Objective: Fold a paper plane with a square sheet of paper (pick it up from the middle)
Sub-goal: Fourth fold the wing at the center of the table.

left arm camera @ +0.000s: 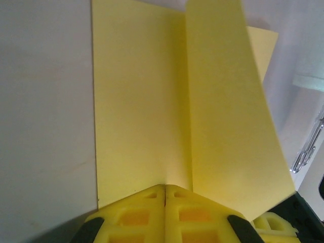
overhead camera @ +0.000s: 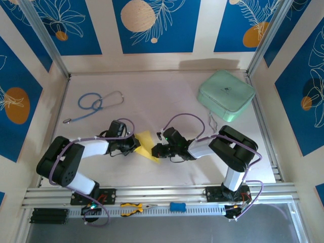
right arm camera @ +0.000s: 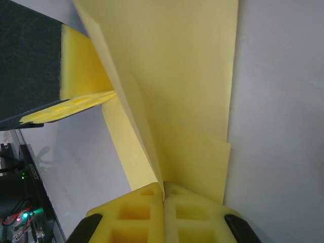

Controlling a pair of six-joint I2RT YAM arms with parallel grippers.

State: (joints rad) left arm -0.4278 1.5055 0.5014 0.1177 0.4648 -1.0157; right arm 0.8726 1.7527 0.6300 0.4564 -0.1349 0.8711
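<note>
The pale-yellow sheet of paper point(overhead camera: 146, 143) lies low over the table's middle, partly folded, held between both grippers. My left gripper point(overhead camera: 132, 145) is shut on its left end. In the left wrist view the jaws point(left arm camera: 165, 187) meet on the paper point(left arm camera: 142, 101) at a crease, and a flap point(left arm camera: 228, 111) rises on the right. My right gripper point(overhead camera: 156, 150) is shut on the other end. In the right wrist view its jaws point(right arm camera: 163, 186) pinch a raised fold of the paper point(right arm camera: 177, 76), with the left gripper's yellow finger point(right arm camera: 83, 91) at the far edge.
A mint-green case point(overhead camera: 226, 94) sits at the back right and a blue stethoscope point(overhead camera: 96, 104) at the back left. Yellow-handled pliers point(overhead camera: 134, 207) and a small blue object point(overhead camera: 178, 206) rest on the front rail between the arm bases.
</note>
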